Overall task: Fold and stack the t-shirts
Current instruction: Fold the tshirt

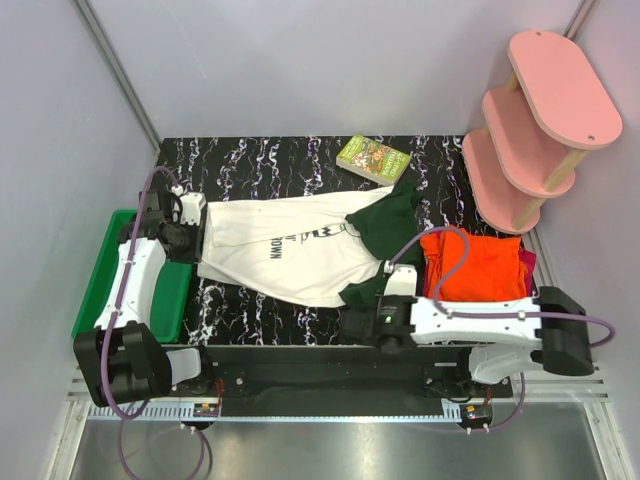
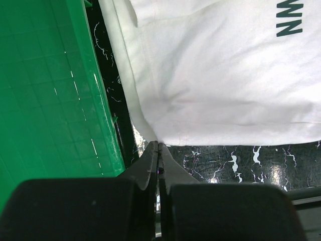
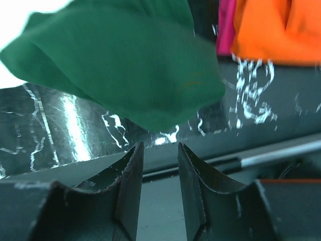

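While the jaws of my left gripper (image 2: 158, 145) sit together, clamped on a corner of the white shirt (image 2: 215, 75), the cloth spreads ahead of them. Jaws of the right gripper (image 3: 160, 150) stand apart. I see the green sleeve (image 3: 125, 65) just beyond their tips, with the orange shirt (image 3: 281, 30) and magenta shirt (image 3: 226, 25) farther right.

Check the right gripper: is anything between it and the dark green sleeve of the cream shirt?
Nothing visible. The right gripper is open just short of the green sleeve of the cream shirt, with only bare marbled table between them. The orange shirt and magenta shirt lie off to one side.
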You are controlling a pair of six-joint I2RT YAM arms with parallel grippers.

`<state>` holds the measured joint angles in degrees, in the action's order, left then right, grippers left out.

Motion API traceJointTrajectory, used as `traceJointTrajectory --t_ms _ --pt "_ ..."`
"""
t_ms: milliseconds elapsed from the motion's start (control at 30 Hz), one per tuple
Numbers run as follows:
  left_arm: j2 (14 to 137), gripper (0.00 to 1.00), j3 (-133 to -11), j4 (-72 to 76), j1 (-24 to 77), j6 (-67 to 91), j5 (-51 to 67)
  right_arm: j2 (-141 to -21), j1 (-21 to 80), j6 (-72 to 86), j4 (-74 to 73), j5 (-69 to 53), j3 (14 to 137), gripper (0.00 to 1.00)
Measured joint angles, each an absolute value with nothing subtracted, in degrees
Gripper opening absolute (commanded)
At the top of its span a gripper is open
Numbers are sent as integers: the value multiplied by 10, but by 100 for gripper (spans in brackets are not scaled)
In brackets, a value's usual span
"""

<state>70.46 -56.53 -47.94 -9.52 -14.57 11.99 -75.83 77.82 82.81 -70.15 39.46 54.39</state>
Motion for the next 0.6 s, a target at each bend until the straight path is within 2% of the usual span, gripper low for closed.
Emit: traceJointTrajectory --t_ms 100,300,600 --pt "705 0 -565 -480 -95 -146 123 -793 803 914 -721 393 543 41" --pt "705 0 -565 -481 -95 -148 130 -769 806 1037 -745 379 507 41" --pt "705 0 -565 -485 -95 -152 141 -782 806 1108 -760 377 500 44"
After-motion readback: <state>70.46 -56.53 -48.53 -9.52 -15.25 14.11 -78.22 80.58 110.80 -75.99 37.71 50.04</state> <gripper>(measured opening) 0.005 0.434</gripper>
